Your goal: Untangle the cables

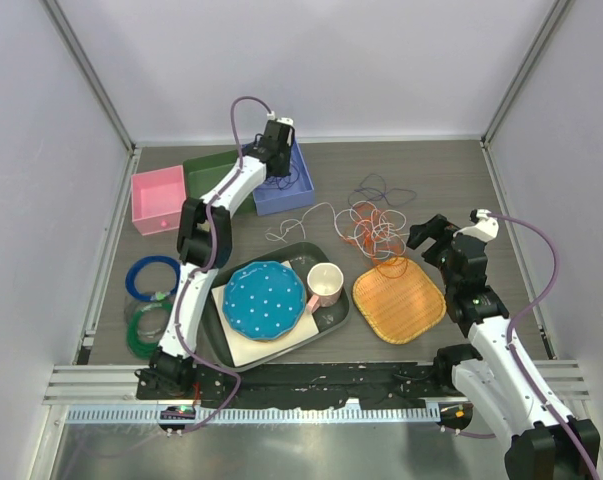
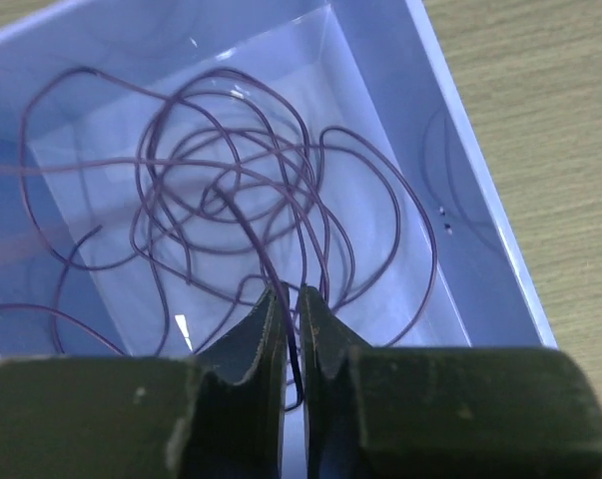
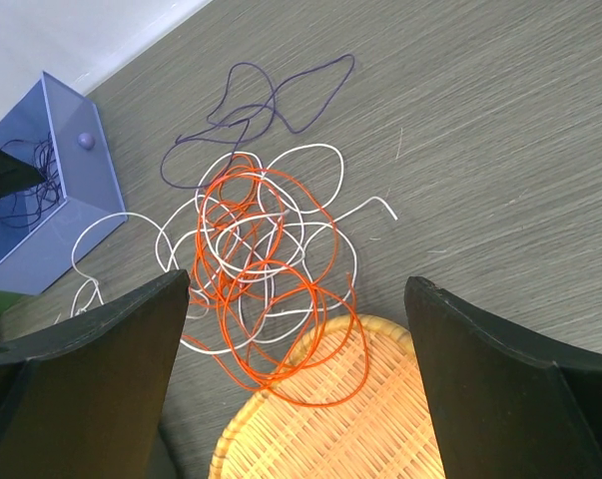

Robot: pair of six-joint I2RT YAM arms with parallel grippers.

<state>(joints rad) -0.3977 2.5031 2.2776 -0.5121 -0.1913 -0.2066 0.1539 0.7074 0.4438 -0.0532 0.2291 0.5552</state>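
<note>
Loops of thin dark purple wire cable point(image 2: 249, 239) lie in a blue plastic box point(image 2: 370, 90); my left pincer point(image 2: 291, 294) clamps one, end hidden; right pincer point(image 3: 296, 282) stands apart.

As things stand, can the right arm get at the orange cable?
Probably yes: its jaws stand open, facing the orange cable with nothing between, though the white cable is woven through it.

There are three open plastic boxes: one pink box point(image 1: 158, 198), one green box point(image 1: 206, 166), one blue box point(image 1: 289, 193). Two flat rings lie nearby, a blue ring point(image 1: 146, 262) and a green ring point(image 1: 133, 337). There is one dark tray point(image 1: 333, 316), one blue white-dotted plate point(image 1: 264, 300), one pink mug point(image 1: 325, 284) and one orange woven tray point(image 1: 399, 300). The thin wire cables come in three colours: orange cables point(image 1: 369, 232), white cables point(image 3: 320, 148) and dark purple cables point(image 2: 281, 170). The tangle hides how many strands there are.
</note>
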